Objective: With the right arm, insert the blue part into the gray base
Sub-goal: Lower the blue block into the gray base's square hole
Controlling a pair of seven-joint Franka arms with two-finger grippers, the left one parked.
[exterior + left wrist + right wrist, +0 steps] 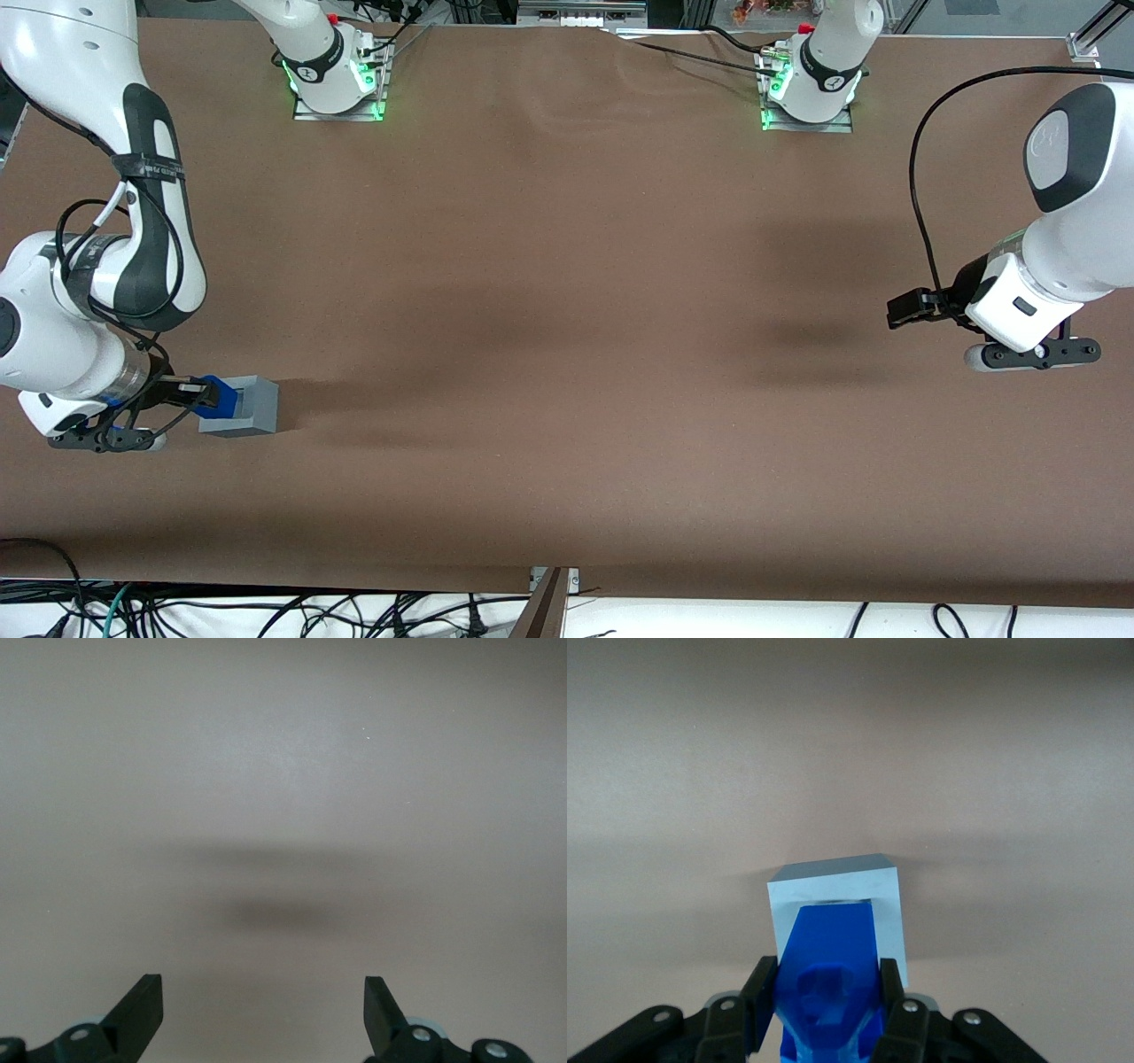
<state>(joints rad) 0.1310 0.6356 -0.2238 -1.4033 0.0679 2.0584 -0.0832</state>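
The gray base stands on the brown table at the working arm's end, fairly near the front camera; its recessed face is turned toward the gripper. My right gripper is shut on the blue part, pressed against that face. In the right wrist view the blue part sits clamped between the two black fingers, its tip lying in the socket of the gray base. How deep it sits is hidden. The gripper is above the base.
Two arm mounts with green lights stand along the table edge farthest from the front camera. The parked arm hangs at its end of the table. Cables lie below the near table edge.
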